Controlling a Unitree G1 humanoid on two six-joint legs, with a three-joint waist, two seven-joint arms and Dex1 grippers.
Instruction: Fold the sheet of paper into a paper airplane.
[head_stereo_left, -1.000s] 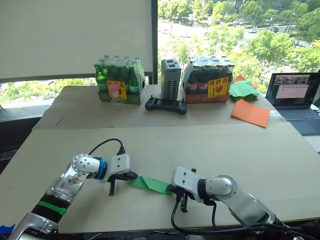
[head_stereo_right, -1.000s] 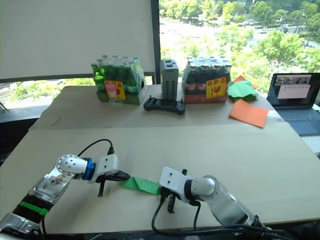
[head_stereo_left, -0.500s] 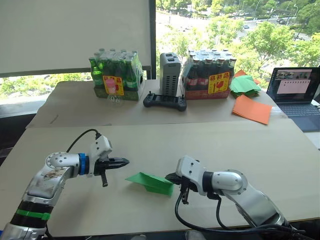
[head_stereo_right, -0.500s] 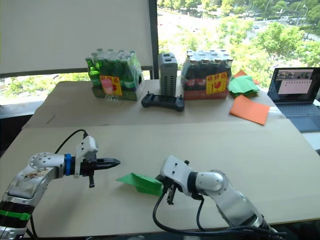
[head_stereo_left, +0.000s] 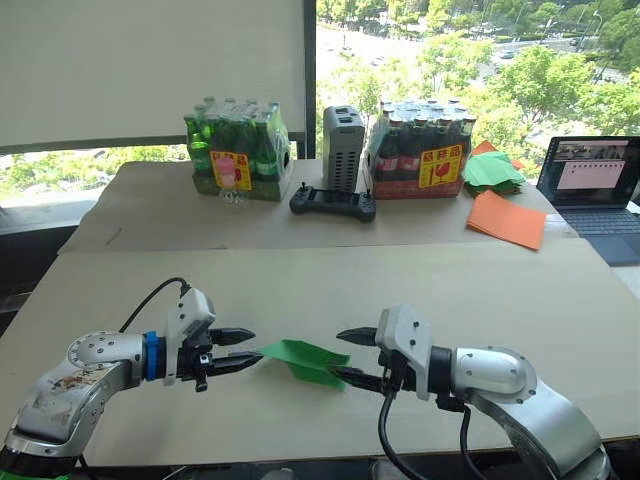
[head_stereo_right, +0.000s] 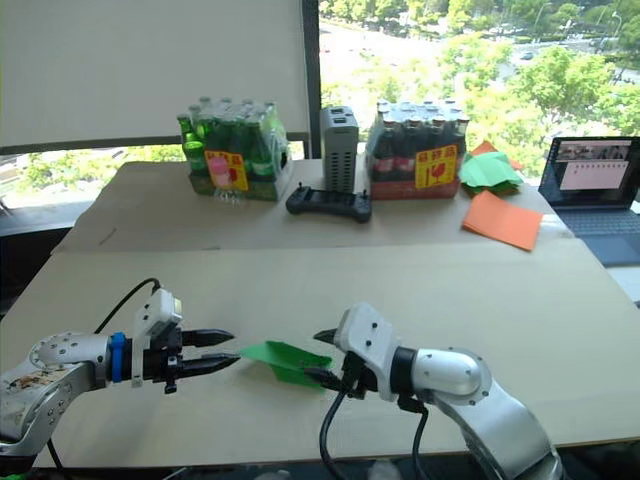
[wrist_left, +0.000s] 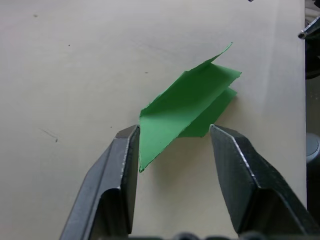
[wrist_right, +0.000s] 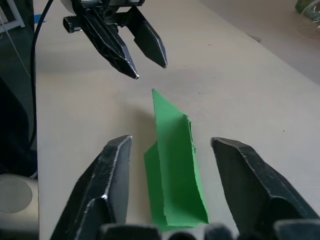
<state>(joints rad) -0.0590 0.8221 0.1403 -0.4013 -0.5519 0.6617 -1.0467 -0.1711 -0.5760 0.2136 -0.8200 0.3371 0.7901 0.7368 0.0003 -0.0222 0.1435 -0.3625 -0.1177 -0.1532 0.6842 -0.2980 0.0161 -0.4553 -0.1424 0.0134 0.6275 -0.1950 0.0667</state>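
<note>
The sheet of paper is folded into a small bright green paper airplane (head_stereo_left: 305, 360), a dart with a raised wing, lying on the tan table (head_stereo_left: 560, 320) near its front edge. My left gripper (head_stereo_left: 250, 348) is open at the dart's left end, its fingertips level with the paper's point. My right gripper (head_stereo_left: 342, 354) is open at the dart's right end. In the left wrist view the paper (wrist_left: 185, 107) sits just past the spread fingers (wrist_left: 122, 170). In the right wrist view the paper (wrist_right: 172, 165) lies between the two fingers (wrist_right: 112, 175), with the left gripper (wrist_right: 135, 55) facing it.
On the far table stand a pack of green bottles (head_stereo_left: 238, 155), a grey box (head_stereo_left: 342, 150), a pack of dark bottles (head_stereo_left: 418, 155) and a black controller (head_stereo_left: 332, 205). Orange sheets (head_stereo_left: 505, 220), a green paper stack (head_stereo_left: 492, 170) and a laptop (head_stereo_left: 590, 190) are at the right.
Both grippers were shut in the earlier frames and now stand open. They let go of the paper, which lies on the table, and now face its two ends. The camera shifted slightly.
</note>
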